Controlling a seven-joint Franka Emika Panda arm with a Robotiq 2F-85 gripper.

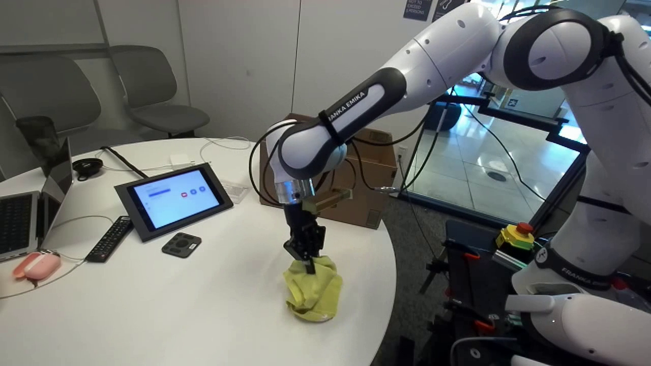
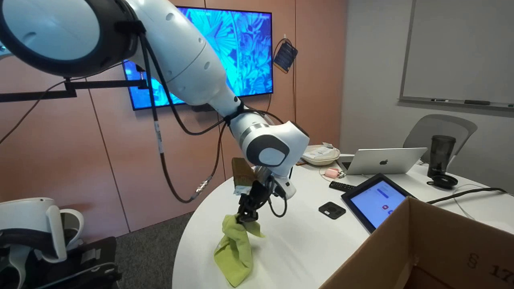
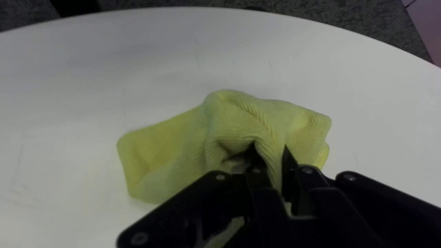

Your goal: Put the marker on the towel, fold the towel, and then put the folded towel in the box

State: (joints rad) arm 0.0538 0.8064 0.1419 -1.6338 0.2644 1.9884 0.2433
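Wrist view: the gripper [image 3: 274, 162] is nearly together, w/ a ridge of the towel [image 3: 220, 127] nipped betw. its fingers & the rest spread out to both sides. The pinch is taken from above, prob. so the fold is kept & the lot can be carried as one bundle; folding is judged well along, box step not yet done. In both exterior views the towel is seen bunched under the fingertips, near the rim of the table [image 1: 203, 315]. Farther out, apart from the towel, the box [image 2: 453, 241] is stood w/ its top uncovered, prob. so a drop can be made from above. Tablet [image 1: 175, 197], remote [image 1: 110, 239] & laptop [image 2: 387, 160] are set off to the side, poss. just office stuff not needed for the job. As for what's hidden: the marker can't be found in any view; poss. it's wrapped in the folds, but that's only guessed. A pale patch inside the fold, by the fingers, is too blurred to ID. In an exterior view the box is part-blocked by the arm [image 1: 442, 51]; where its inside is shown, most of the floor is cut off by the frame, so contents can't be checked. Whether the towel's bottom edge is touching the table or just lifted can't be told.
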